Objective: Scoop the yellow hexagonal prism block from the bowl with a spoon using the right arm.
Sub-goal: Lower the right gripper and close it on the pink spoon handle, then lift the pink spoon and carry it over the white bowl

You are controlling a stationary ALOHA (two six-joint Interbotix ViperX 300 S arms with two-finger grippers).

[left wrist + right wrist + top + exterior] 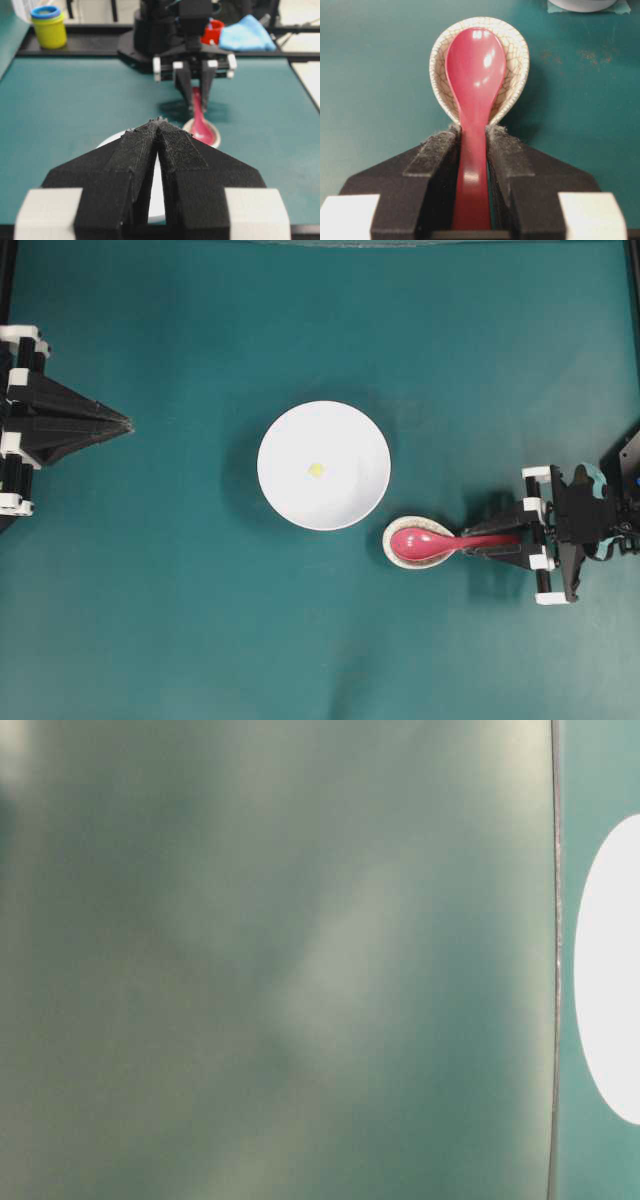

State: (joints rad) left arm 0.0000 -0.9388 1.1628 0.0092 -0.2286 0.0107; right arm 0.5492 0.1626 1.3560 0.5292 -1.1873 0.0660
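The white bowl [345, 435] sits mid-table with the tiny yellow block [316, 469] lying inside it. The red-pink spoon [420, 543] rests with its scoop in the speckled spoon rest [390, 553], just right of the bowl. My right gripper [472, 543] is shut on the spoon's handle; in the right wrist view both fingers [437, 150] press the handle of the spoon [474, 75] in front of the rest [520, 55]. My left gripper [128, 424] is shut and empty at the far left, pointing toward the bowl [112, 141]. The block is hidden in both wrist views.
Beyond the table's far edge in the left wrist view stand a yellow tub with a blue lid [48, 26], a red cup [215, 31] and a blue cloth [247, 35]. The table-level view is blurred, with only a white oval [615, 970] at its right.
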